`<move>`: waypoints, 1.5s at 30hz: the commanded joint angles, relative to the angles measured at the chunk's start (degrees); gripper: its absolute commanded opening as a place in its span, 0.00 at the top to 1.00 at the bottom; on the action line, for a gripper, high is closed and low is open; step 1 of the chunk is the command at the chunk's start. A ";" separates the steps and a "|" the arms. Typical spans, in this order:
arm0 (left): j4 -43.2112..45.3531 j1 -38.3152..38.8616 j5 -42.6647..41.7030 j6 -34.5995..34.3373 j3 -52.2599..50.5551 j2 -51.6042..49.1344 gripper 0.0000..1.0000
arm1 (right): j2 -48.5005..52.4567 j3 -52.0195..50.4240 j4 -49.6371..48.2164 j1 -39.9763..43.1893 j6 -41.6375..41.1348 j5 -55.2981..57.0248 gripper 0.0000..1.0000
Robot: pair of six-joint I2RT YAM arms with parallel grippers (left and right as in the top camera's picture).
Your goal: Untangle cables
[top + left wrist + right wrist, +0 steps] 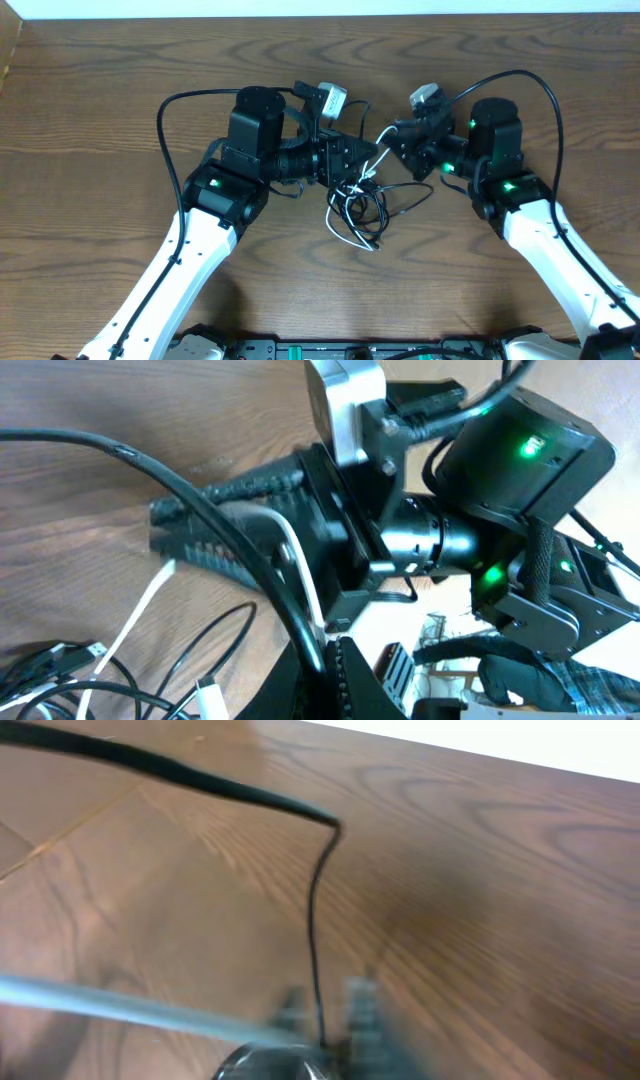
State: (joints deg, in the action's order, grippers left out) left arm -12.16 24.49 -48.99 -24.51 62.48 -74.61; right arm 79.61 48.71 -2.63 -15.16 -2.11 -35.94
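Overhead layout: both arms meet mid-table (100,150), tips nearly touching, just above the cables (362,208).
Left gripper (362,156): closed. The left wrist view shows a black cable (70,443) running down into its fingertips, apparently pinched.
Cables: loose knot of black loops plus one white cable (135,615), partly lifted off the wood below and between the two grippers.
Right gripper (393,147): closed (right wrist view is blurred). A thin black cable (312,940) passes behind the fingertips. The white cable is held between them.
Risk, knot: pulling the arms apart while loops are crossed would likely cinch the tangle rather than open it.
Risk, grip: the white cable could slip from the jaws under tension.
Risk, contact: at this spacing, a small misjudged move could knock the grippers together.
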 commanded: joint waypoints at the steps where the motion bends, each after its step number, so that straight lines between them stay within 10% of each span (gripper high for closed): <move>1: -1.73 0.07 1.79 3.28 1.03 0.90 0.93 | 0.11 0.94 0.33 -0.13 -2.08 7.30 0.99; 12: -20.72 -2.03 49.90 6.91 1.03 0.90 0.92 | -0.74 3.17 15.61 12.28 -6.23 34.10 0.99; 34: -20.76 -16.13 53.24 6.56 1.03 0.90 0.92 | -2.21 42.71 38.25 37.05 -4.04 47.17 0.99; 45: -21.44 -16.13 73.94 -8.76 1.03 0.90 0.93 | -2.03 43.45 36.74 44.33 -9.16 52.24 0.99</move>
State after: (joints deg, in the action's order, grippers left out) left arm -33.34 8.67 13.69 -25.63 62.61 -74.56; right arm 77.84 90.76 33.89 27.40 -8.34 11.53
